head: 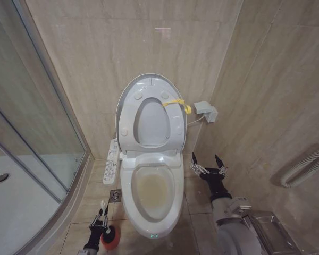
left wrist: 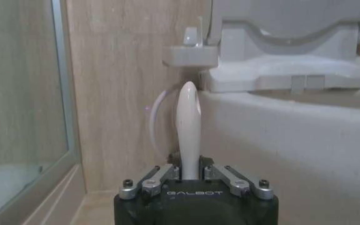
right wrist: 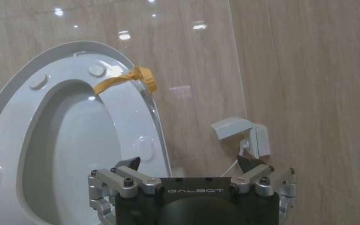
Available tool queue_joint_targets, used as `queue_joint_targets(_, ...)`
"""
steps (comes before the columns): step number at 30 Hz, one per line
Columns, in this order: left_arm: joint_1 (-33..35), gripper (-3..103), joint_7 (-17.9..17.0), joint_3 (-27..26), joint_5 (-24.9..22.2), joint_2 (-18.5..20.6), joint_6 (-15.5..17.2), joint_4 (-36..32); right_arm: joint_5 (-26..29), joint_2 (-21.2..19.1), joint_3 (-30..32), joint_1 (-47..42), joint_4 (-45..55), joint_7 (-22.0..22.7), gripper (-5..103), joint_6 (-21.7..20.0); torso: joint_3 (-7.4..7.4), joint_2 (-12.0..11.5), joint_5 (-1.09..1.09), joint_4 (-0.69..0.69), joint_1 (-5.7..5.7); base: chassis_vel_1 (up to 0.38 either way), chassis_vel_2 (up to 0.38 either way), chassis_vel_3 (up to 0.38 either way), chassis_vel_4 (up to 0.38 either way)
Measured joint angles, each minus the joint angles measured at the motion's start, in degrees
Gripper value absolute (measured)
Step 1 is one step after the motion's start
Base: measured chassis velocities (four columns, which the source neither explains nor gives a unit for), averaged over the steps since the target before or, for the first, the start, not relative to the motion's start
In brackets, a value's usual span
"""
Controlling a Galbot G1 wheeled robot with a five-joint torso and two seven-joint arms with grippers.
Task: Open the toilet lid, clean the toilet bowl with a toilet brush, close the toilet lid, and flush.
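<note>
Beige stone-look tile covers the walls and floor around you, with a glass shower enclosure (head: 37, 122) on your left. The toilet brush (left wrist: 188, 126) is mostly hidden: in the head view only its pale handle tip shows above the left gripper (head: 99, 217), and its bristle head cannot be made out inside the red cup holder (head: 110, 237) on the floor beside the toilet bowl (head: 151, 194). In the left wrist view your left fingers are clamped on the base of that upright white handle. The toilet lid (head: 149, 87) stands raised against the back wall, the seat ring (head: 151, 119) up with it, a yellow loop tag (head: 176, 103) at its right edge. The bowl lies open, brownish-yellow staining inside, its button panel (head: 111, 161) on the left side. Your right gripper (head: 208, 164) hovers just right of the bowl with its fingers spread apart, holding nothing. A small white wall box (head: 206, 110) sits behind it, and a corrugated hose (head: 305, 166) runs along the right wall, cut off at the edge.
</note>
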Motion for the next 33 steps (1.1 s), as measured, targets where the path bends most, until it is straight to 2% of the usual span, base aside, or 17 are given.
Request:
queue_joint_targets(14, 0.28, 18, 1.16, -0.9, 2.28, 0.27, 0.0, 5.15, 0.0, 0.0, 0.0, 0.0, 0.0, 0.0, 100, 0.0, 0.0, 0.0, 0.01, 0.01, 0.0, 0.0, 0.0, 0.0, 0.0)
queue_joint_targets(33, 1.54, 20, 0.55, -2.83, 2.48, 1.0, 0.23, 2.24, 0.0, 0.0, 0.0, 0.0, 0.0, 0.0, 100, 0.0, 0.0, 0.0, 0.02, 0.01, 0.0, 0.0, 0.0, 0.0, 0.0)
